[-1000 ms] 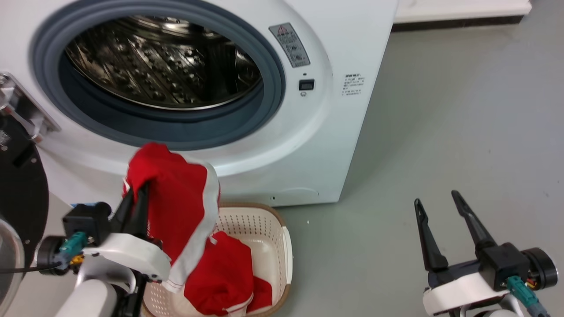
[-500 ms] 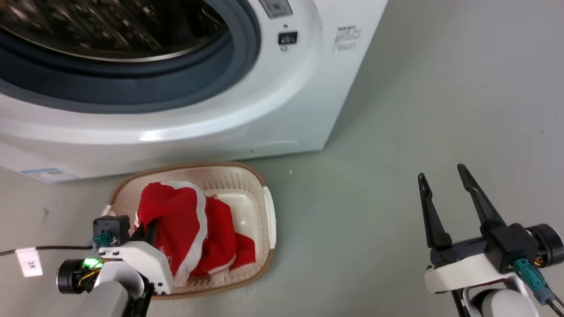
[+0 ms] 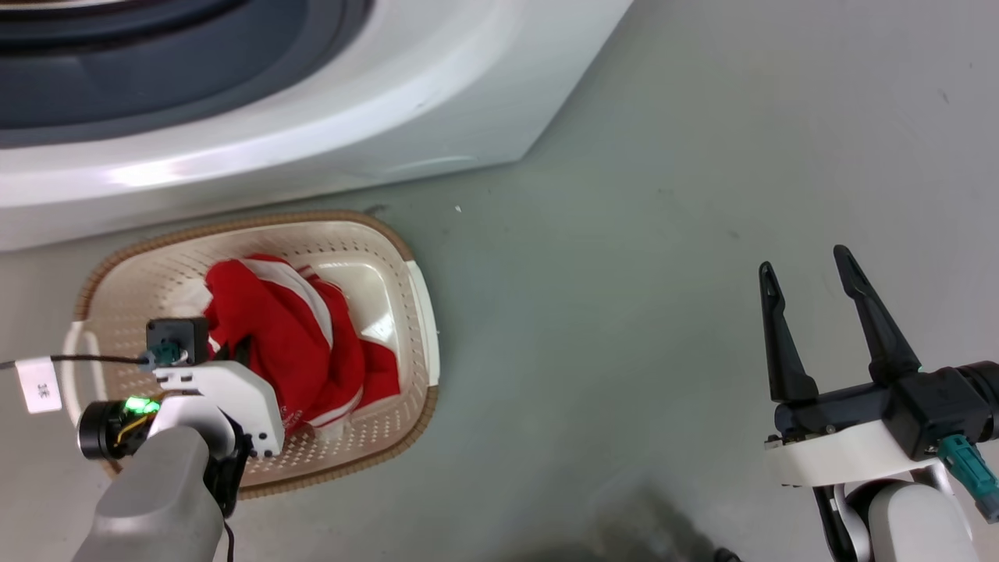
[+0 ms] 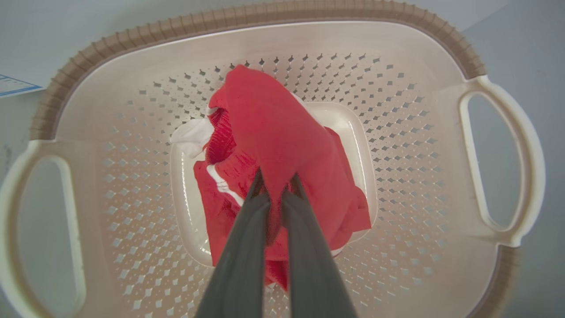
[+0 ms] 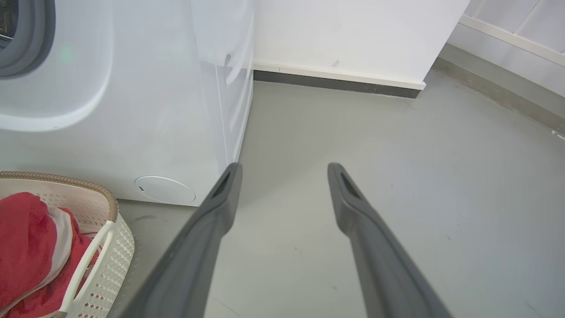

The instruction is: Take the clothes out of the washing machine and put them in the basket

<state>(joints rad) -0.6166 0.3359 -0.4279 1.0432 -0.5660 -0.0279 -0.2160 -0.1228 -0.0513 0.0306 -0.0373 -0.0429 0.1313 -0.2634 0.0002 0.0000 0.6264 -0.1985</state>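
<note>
Clothes [image 4: 282,132] heaped in basket [image 4: 265,13] — left fingers [image 4: 240,256] pinching the red fabric.

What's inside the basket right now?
Red clothes with white stripes, piled in the middle of the basket; the left gripper is shut on a fold. Anything beneath the pile is covered.

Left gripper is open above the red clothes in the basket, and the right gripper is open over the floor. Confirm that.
One thing is wrong: the left gripper is not open. The left wrist view shows it shut on a fold of the red clothes in the basket. The right gripper is indeed open over the floor.
</note>
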